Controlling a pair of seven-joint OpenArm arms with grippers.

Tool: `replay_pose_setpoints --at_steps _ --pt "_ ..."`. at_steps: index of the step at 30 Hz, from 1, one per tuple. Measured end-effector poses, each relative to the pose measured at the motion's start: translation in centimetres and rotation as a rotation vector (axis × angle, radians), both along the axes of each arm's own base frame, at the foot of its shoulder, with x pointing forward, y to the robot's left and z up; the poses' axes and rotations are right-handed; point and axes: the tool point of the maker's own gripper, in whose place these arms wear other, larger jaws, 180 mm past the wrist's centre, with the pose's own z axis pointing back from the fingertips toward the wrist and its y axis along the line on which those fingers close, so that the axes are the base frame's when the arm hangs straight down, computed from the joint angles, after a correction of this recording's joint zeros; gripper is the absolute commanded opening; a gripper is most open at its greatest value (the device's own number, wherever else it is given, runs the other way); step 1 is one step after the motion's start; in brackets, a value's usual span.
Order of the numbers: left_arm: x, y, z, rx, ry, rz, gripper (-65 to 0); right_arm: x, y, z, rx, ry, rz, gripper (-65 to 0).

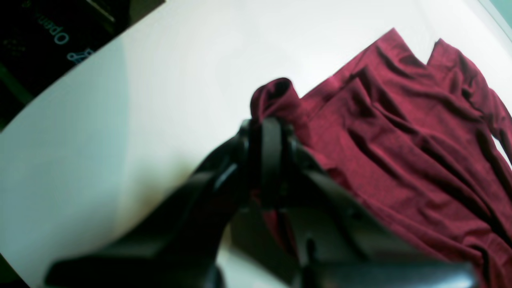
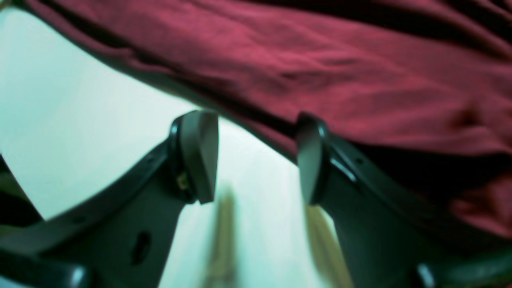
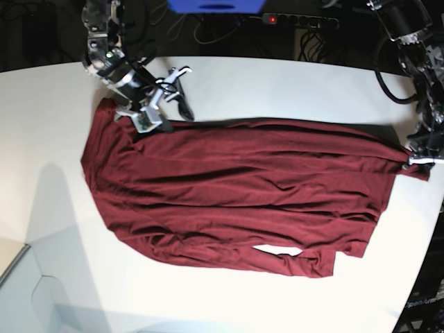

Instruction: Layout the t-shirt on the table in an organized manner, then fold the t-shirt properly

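Observation:
The dark maroon t-shirt (image 3: pixel 236 194) lies spread wide across the white table (image 3: pixel 277 83), with long creases running its length. At the right end of the cloth in the base view, my left gripper (image 3: pixel 411 161) is shut on a corner of it. The left wrist view shows that gripper (image 1: pixel 272 128) pinching a bunched fold, with the rest of the t-shirt (image 1: pixel 408 140) trailing away over the table (image 1: pixel 120 140). My right gripper (image 3: pixel 179 107) hangs at the shirt's far left edge. Its fingers (image 2: pixel 200 156) stand apart with nothing between them, just beside the hem of the t-shirt (image 2: pixel 320 60).
A power strip (image 3: pixel 298 21) and cables lie behind the table's far edge, beside a blue object (image 3: pixel 215 5). The tabletop curves away at the right (image 3: pixel 423 277). At the near left it has a cut corner (image 3: pixel 21 270).

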Motion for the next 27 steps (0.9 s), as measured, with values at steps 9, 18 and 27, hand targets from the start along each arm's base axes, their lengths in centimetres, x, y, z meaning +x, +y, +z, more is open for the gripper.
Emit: replay_pose_setpoints --at_steps 9,18,27 --pt "0.0 0.0 0.0 -0.002 0.002 -0.001 -65.0 -0.1 0.5 -1.2 0.006 0.034 0.013 -33.5" --pt "0.0 0.0 0.0 -0.001 0.001 0.000 -65.0 3.6 0.2 0.1 0.002 -0.029 0.009 -33.5" --pt "0.0 0.0 -0.1 -0.002 0.003 -0.001 -65.0 5.4 -0.6 0.9 -0.028 -0.051 0.010 -33.5"
